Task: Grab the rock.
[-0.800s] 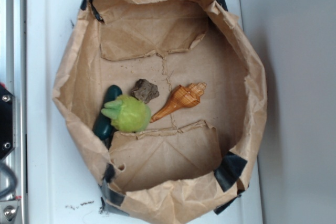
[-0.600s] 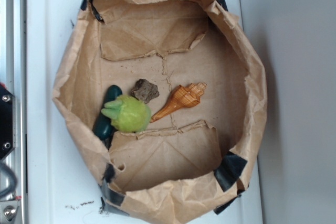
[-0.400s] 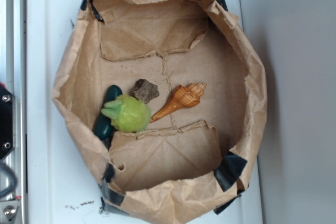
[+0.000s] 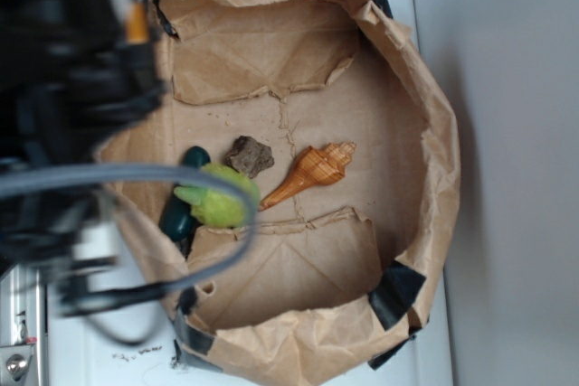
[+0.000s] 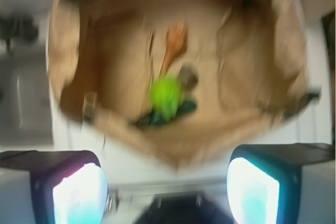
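Note:
The rock (image 4: 250, 155), a small jagged grey-brown chunk, lies on the floor of the brown paper bag (image 4: 425, 115), touching the green plush toy (image 4: 219, 196). In the blurred wrist view the rock (image 5: 187, 77) shows as a dark smudge right of the green toy (image 5: 167, 94). My gripper (image 5: 166, 190) is open, its two pale pads wide apart with nothing between them, well short of the bag's near rim. In the exterior view the arm (image 4: 63, 88) is a dark blur over the bag's left side.
An orange striped shell (image 4: 312, 172) lies right of the rock. A glossy dark-green oblong object (image 4: 181, 196) sits left of the toy. The bag's crumpled walls rise all around and rest on a white surface (image 4: 90, 314). A grey cable (image 4: 136, 178) loops across the left.
The arm has swept into the exterior view from the left, now covering the bag's left side. The rock, toy and shell have not moved.

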